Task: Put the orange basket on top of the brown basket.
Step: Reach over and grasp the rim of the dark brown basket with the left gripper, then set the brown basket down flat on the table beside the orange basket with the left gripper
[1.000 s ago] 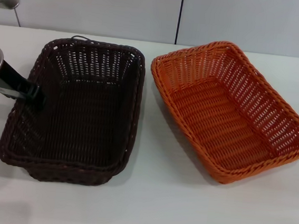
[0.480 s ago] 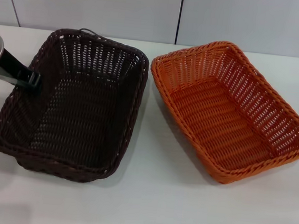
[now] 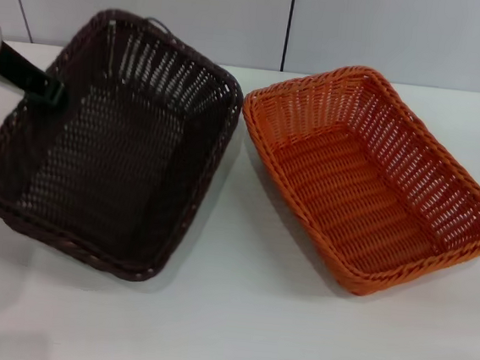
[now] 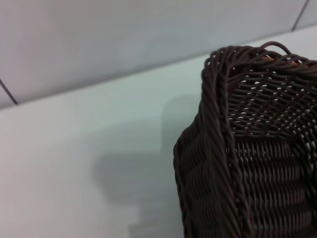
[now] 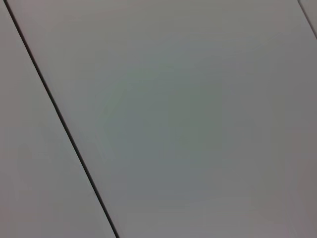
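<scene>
Gripping brown basket (image 3: 107, 142): left gripper (image 3: 53, 94).

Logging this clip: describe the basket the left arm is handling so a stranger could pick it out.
On the white table sit two rectangular wicker baskets. It is the brown basket, on the robot's left, tilted, with the left gripper at its rim. Its neighbour, the orange basket, lies flat.

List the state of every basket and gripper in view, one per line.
brown basket: lifted and tilted, its left rim held by the left gripper.
orange basket: flat on the table, empty, untouched, apart from the brown one.
left gripper: shut on the brown basket's rim.
right gripper: not in view.
</scene>
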Robot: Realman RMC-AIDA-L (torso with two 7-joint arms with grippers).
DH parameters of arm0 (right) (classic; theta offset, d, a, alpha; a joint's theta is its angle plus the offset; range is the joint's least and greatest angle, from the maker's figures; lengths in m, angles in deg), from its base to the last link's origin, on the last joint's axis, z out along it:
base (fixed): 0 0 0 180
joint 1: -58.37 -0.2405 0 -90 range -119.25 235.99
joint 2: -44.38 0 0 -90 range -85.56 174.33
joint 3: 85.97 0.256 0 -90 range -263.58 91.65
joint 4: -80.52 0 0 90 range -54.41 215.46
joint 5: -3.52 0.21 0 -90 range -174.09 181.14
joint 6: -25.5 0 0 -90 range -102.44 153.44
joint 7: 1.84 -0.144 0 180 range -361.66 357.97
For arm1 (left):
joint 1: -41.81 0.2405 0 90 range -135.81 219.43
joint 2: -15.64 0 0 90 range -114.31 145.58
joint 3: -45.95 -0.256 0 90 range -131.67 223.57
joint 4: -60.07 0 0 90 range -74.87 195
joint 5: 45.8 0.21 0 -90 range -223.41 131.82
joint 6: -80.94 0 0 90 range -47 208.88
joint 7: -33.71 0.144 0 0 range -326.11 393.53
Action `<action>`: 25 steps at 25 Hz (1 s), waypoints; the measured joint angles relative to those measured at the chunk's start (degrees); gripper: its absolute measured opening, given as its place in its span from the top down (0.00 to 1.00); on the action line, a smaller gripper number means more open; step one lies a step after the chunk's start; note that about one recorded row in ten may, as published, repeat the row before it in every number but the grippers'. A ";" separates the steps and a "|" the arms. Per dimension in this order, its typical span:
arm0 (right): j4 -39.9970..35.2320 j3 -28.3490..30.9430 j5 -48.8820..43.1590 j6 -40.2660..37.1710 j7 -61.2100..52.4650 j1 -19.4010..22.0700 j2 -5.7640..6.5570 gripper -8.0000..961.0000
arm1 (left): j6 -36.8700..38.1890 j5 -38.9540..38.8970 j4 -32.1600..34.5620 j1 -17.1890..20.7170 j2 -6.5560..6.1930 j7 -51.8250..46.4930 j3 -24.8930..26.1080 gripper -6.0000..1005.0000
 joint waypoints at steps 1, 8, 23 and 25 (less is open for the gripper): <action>-0.02 0.05 0.00 0.00 0.00 0.08 0.02 0.37 | -0.15 -0.21 -1.63 0.35 0.00 0.27 0.18 0.83; -0.12 0.47 0.06 -0.02 0.00 0.35 0.14 0.37 | -1.93 -0.26 -6.67 0.67 0.10 2.38 0.10 0.83; -0.16 0.10 -0.01 -0.03 0.00 0.64 0.41 0.37 | -17.84 -4.31 -12.05 -1.91 -1.69 18.17 1.57 0.83; -0.15 0.04 -0.12 -0.03 0.00 0.64 0.46 0.37 | -19.01 -5.32 -10.40 -2.58 -1.74 19.58 1.58 0.83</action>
